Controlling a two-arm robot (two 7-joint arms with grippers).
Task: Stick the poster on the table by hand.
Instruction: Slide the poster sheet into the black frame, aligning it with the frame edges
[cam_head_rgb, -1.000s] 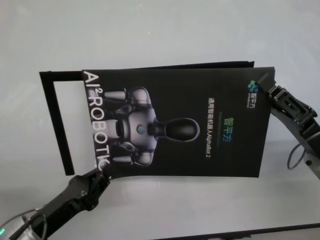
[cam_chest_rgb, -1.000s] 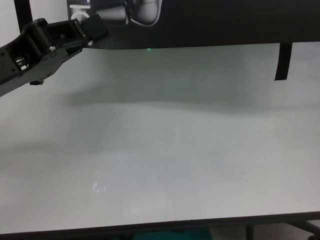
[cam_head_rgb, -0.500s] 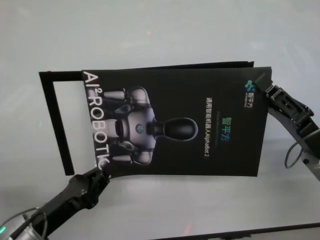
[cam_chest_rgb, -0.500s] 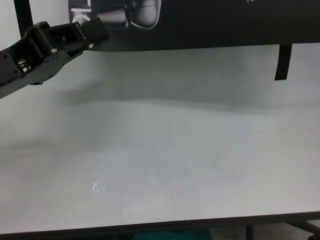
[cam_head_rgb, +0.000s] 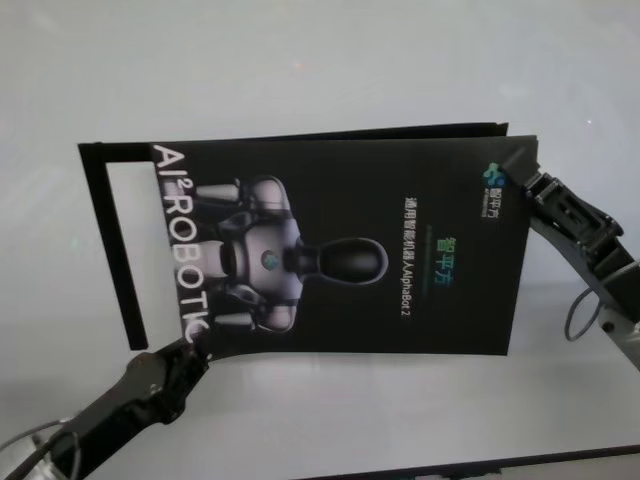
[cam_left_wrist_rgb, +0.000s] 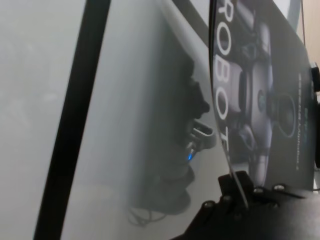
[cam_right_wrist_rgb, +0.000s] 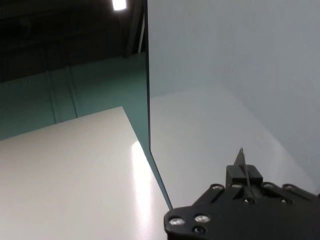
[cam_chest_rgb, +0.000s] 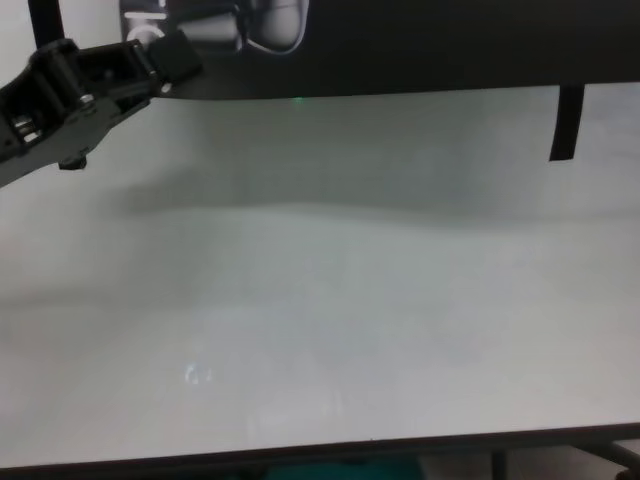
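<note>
The poster (cam_head_rgb: 340, 250) had shifted toward the robot's left since a second ago; its left edge with the white lettering sat closer to the black tape outline (cam_head_rgb: 110, 240) on the surface (cam_head_rgb: 320, 70). Both arms moved with it. The left pincer (cam_head_rgb: 190, 350) stayed clamped on the near left corner, the sheet edge running between its fingers in the left wrist view. The right pincer (cam_head_rgb: 525, 175) stayed closed on the far right corner, sheet edge seen between its fingers in the right wrist view. The poster was held just above the surface, not yet stuck. Judged: aligning to the outline, more leftward travel needed before pressing down.
</note>
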